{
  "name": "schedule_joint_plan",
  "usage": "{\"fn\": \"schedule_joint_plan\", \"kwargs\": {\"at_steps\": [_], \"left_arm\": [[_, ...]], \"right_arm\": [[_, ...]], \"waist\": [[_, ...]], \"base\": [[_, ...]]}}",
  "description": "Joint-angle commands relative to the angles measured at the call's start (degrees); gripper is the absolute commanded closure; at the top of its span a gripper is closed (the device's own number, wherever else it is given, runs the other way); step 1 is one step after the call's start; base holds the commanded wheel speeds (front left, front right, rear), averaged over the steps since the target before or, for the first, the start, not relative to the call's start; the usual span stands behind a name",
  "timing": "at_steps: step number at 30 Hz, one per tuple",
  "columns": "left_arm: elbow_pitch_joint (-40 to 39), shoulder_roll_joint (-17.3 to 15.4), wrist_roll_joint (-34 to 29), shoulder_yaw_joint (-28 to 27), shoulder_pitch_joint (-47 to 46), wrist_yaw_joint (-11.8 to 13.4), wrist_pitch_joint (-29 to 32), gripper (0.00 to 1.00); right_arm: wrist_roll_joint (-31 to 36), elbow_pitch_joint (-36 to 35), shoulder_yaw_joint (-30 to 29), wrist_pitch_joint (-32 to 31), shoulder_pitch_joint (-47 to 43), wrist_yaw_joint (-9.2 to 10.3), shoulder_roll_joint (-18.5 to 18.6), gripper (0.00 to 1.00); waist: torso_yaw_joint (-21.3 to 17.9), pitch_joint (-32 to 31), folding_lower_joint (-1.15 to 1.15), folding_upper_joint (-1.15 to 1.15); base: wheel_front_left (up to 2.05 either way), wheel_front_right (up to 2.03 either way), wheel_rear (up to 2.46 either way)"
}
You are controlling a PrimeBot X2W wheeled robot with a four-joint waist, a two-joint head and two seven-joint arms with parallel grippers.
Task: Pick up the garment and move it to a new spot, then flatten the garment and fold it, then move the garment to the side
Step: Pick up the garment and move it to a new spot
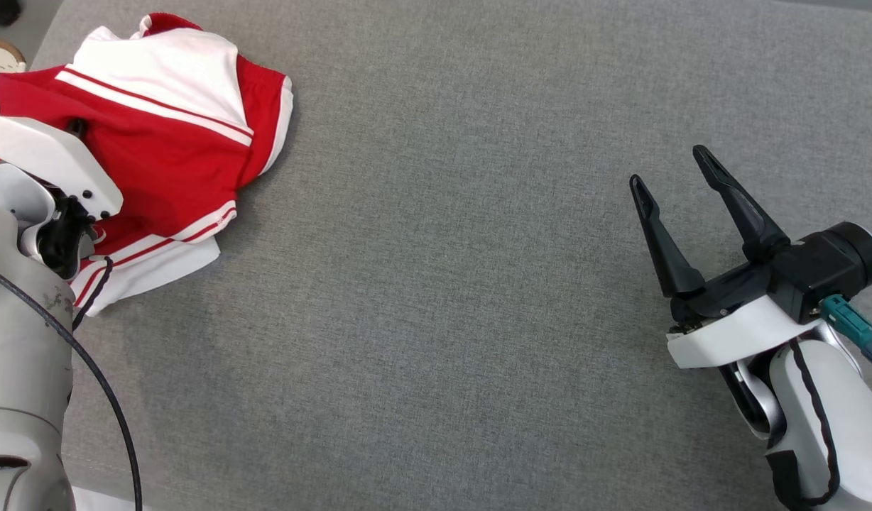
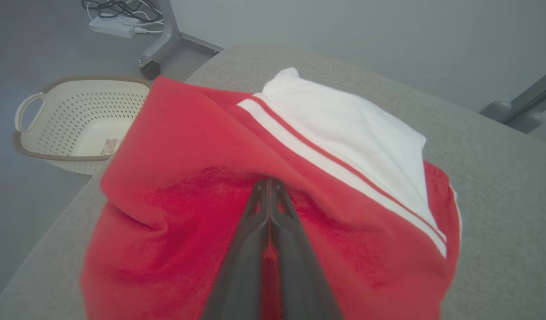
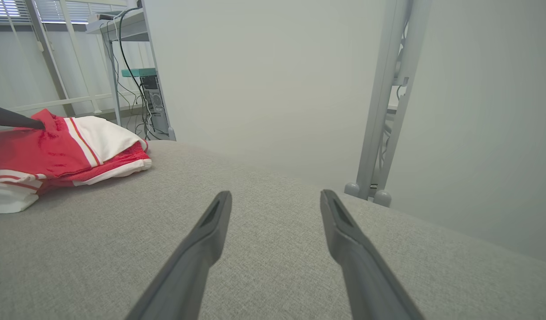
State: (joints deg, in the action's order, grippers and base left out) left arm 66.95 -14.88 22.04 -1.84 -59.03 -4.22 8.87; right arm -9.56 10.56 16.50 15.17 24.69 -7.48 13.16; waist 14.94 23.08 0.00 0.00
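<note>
The garment (image 1: pixel 159 135) is red with white panels and stripes, and it lies folded in a bundle at the far left of the grey cushioned surface (image 1: pixel 443 284). My left gripper (image 2: pixel 268 183) is shut, its fingertips pinching a raised fold of the garment's (image 2: pixel 188 191) red cloth. In the head view my left arm's pale wrist covers most of that gripper (image 1: pixel 74 129). My right gripper (image 1: pixel 670 167) stands open over bare surface at the right, far from the garment. The right wrist view has the garment (image 3: pixel 64 153) at its left, beyond that gripper's (image 3: pixel 275 198) spread fingers.
A cream perforated basket (image 2: pixel 73 122) stands on the floor beyond the surface's left edge. A wheeled stand foot and cables (image 2: pixel 153 42) are behind it. A grey metal frame (image 3: pixel 388 106) rises past the far right edge. Bare grey surface spans the middle and right.
</note>
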Motion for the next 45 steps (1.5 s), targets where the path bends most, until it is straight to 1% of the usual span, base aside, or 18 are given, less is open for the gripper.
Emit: {"fn": "schedule_joint_plan", "kwargs": {"at_steps": [1,10,14,17,21,23,26,29,30,35,40,45], "left_arm": [[-0.2,0.2,0.7,-0.4,0.0,-0.1,-1.3,1.0],[-2.1,0.2,0.7,-0.1,1.1,-1.4,-15.3,1.0],[-3.6,0.6,0.7,0.6,1.4,-2.3,-20.4,1.0],[-6.5,1.1,0.7,1.3,2.0,-2.8,-22.9,1.0],[-12.7,2.2,0.6,2.3,2.9,-3.2,-24.0,1.0],[-17.2,2.5,0.4,2.4,3.8,-3.3,-24.0,1.0],[-23.6,4.0,0.1,3.0,6.2,-3.3,-24.0,1.0],[-28.8,5.4,0.8,5.0,7.8,-3.3,-24.0,1.0],[-28.8,5.4,0.8,5.0,7.8,-3.3,-24.0,1.0],[-34.9,7.4,4.0,10.1,10.1,-3.3,-23.3,1.0],[-39.0,7.2,5.8,14.3,12.0,-3.3,-21.3,1.0],[-40.6,7.5,5.9,17.2,13.5,-3.3,-20.1,1.0]], "right_arm": [[-0.1,0.4,-0.4,0.1,0.0,-0.03,0.1,0.0],[-0.5,1.4,-1.2,0.1,-2.0,-0.03,-1.9,0.0],[-0.6,2.1,-1.6,0.1,-3.3,-0.03,-3.2,0.0],[-0.6,2.3,-2.4,0.1,-4.1,-0.03,-4.1,0.0],[-0.6,2.5,-3.5,0.1,-5.5,-0.03,-5.1,0.0],[-0.6,2.5,-4.2,0.1,-5.9,-0.03,-5.7,0.0],[-0.6,2.6,-4.9,0.1,-6.8,-0.03,-6.8,0.0],[-0.5,2.7,-5.8,0.1,-7.4,-0.02,-7.3,0.0],[-0.5,2.7,-5.8,0.1,-7.4,-0.02,-7.3,0.0],[-0.2,2.5,-7.7,0.1,-8.4,-0.03,-8.2,0.0],[-0.2,2.3,-8.8,0.1,-8.8,-0.03,-8.5,0.0],[-0.1,2.1,-9.2,0.1,-8.9,-0.03,-8.5,0.0]], "waist": [[0.1,-0.8,0.0,0.0],[0.2,-6.4,0.0,0.0],[0.2,-9.3,0.0,0.0],[0.0,-11.5,0.0,0.0],[-0.4,-14.3,0.0,0.0],[-0.8,-15.6,0.0,0.0],[-2.0,-17.5,0.0,0.0],[-3.5,-19.3,0.0,0.0],[-3.5,-19.3,0.0,0.0],[-6.5,-21.2,0.0,0.0],[-10.0,-21.5,0.0,0.0],[-12.5,-21.2,0.0,0.0]], "base": [[0.0,0.0,0.0],[0.0,0.0,0.0],[0.0,0.0,0.0],[0.0,0.0,0.0],[0.0,0.0,0.0],[0.0,0.0,0.0],[0.0,0.0,0.0],[0.0,0.0,0.0],[0.0,0.0,0.0],[0.0,0.0,0.0],[0.0,0.0,0.0],[0.0,0.0,0.0]]}}
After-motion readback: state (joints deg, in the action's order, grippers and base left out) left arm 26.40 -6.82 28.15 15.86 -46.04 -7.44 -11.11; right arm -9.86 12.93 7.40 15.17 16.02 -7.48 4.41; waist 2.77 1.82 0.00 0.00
